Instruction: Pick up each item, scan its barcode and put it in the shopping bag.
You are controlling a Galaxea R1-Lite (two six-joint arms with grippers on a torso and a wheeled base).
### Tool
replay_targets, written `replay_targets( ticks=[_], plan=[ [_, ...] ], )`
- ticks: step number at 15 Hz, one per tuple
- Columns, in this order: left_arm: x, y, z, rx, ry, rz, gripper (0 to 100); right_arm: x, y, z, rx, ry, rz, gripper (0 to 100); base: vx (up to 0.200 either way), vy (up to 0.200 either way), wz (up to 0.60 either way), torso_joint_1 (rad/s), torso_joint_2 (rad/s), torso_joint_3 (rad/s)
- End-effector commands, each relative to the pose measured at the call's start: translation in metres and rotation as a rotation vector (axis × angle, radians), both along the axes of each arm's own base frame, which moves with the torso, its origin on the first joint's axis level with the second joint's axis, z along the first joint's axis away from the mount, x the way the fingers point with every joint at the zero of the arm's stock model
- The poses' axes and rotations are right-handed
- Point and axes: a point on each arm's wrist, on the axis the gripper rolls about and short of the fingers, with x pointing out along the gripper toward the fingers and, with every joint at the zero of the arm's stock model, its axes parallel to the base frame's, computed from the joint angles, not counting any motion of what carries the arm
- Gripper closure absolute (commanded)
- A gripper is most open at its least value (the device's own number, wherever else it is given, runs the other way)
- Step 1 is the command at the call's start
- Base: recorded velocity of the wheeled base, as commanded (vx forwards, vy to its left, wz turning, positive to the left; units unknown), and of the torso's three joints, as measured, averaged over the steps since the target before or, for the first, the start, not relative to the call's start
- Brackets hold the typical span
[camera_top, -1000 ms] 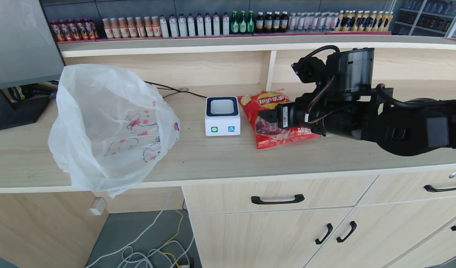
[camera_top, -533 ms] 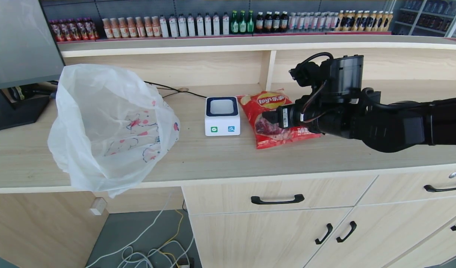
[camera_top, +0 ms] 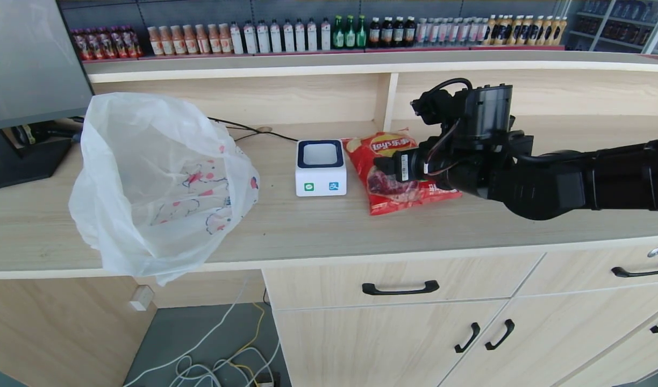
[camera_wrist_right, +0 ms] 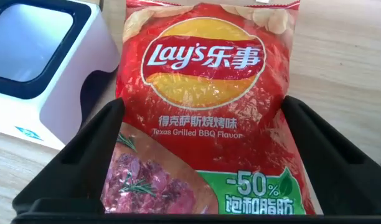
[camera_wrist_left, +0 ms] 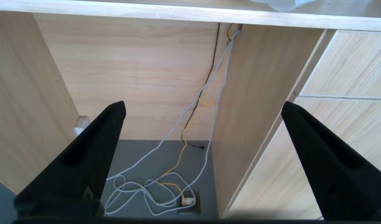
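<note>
- A dark screen stands at the 10 o'clock side of the shopping bag; the head view's edge cuts off most of it.
- The shopping bag, of white see-through film, sits open at the left end of the surface. Its lower folds hang over the front edge. A red print shows through the film but is too crumpled to make out, and I cannot tell if anything lies inside.
- The left end effector hangs just above the height of the surface in front of the cabinet panels. Its two fingers are spread wide with nothing between them. Loose cables lie on the floor beyond it.
- A white box scanner with a dark-framed window on top stands at 3 o'clock of the shopping bag, apart from it. A thin cord runs from behind it toward 10 o'clock.
- The red chips bag lies flat, face up, just beside the scanner at its 3 o'clock. In the head view the arm covers its right part.
- The right end effector comes in from 3 o'clock, low over the chips bag. Its fingers are spread wide, one along each long side of the pack, not closed on it. Whether they touch the film cannot be told.
- A row of bottles lines the shelf at 12 o'clock.
</note>
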Motion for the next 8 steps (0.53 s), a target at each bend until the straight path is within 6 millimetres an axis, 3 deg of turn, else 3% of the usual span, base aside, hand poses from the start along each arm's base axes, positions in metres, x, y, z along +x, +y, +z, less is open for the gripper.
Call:
replay_targets(
  ticks=[1, 8],
  plan=[
    [0.000, 0.000, 0.000, 0.000, 0.000, 0.000, 0, 0.007, 0.004, -0.001, -0.005, -0.006, 0.002, 0, 0.000, 0.000, 0.00, 0.000, 0.00, 0.000],
    [0.000, 0.000, 0.000, 0.000, 0.000, 0.000, 0, 0.014, 0.004, -0.013, -0.051, 0.014, 0.009, 0, 0.000, 0.000, 0.00, 0.000, 0.00, 0.000]
  ],
)
